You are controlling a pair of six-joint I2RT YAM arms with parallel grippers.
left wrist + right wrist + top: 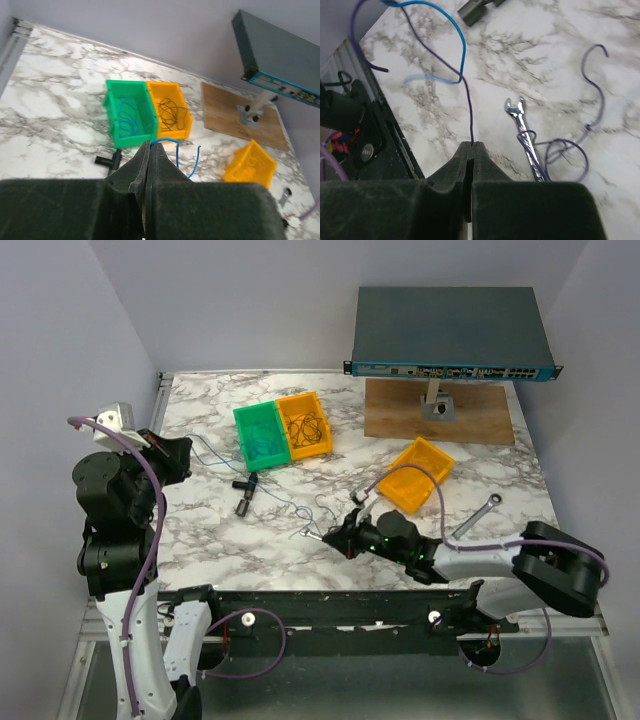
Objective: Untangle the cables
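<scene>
OK, left wrist view: left gripper is pinched fully together on the end of the blue cable, which arcs off the tips and drops toward the table. Behind it the green bin holds more blue wire, and the orange bin touching it holds black wire. Right wrist view: right gripper is clamped on a dark wire that rises from the tips and crosses the blue cable's loop higher up. Just beside it, a violet wire is looped around a small wrench. Top view: arms well apart, left one at the left side, right one low near the front middle, thin strands lying on the marble table between them, near a black fitting. My read: the step is separating the two strands at that crossing. Pull slowly with the hands diverging, and check the crossing slides rather than cinches. Wire this thin could slip from the pads, so no jerks. Steer clear of the wrench loop; it'd likely drag along.
</scene>
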